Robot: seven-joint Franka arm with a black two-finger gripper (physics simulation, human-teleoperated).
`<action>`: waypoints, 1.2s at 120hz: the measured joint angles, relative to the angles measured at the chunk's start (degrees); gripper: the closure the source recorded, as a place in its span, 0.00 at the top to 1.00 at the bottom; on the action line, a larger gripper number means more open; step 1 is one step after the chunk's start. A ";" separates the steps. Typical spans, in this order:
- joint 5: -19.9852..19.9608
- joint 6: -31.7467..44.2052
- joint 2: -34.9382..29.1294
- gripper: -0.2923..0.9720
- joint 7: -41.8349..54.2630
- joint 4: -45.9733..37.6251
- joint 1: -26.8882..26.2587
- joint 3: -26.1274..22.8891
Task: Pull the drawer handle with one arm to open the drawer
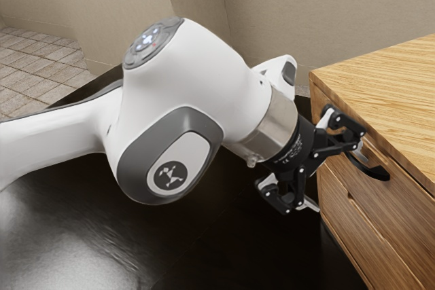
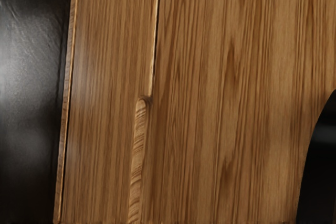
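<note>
Our black two-finger gripper stands with its jaws spread wide and nothing held between them. The upper fingertip sits right at the near end of the black bar handle, and the lower fingertip hangs well apart at 7 o'clock from it. The handle lies at 3 o'clock from the gripper, on the upper drawer front of the light wooden cabinet, which looks level with the front below. The cabinet stands on the glossy black tabletop.

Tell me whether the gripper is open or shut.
Open. The gripper has its fingers spread wide by the handle, clamping nothing.
</note>
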 joint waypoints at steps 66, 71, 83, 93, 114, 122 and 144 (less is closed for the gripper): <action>0.08 0.59 -7.72 0.77 -0.87 -7.55 0.32 0.30; 0.10 0.70 -8.51 0.77 -0.91 -8.44 0.37 0.34; 0.30 1.01 -9.99 0.77 -0.99 -10.40 0.96 0.45; 0.24 1.16 -11.12 0.77 -1.05 -11.45 1.38 0.47; 0.13 1.39 -13.77 0.77 -1.17 -14.27 1.84 0.47; 0.05 1.47 -14.80 0.77 -1.21 -15.52 1.96 0.47; -0.57 1.53 -19.56 0.77 -1.44 -19.82 2.29 0.45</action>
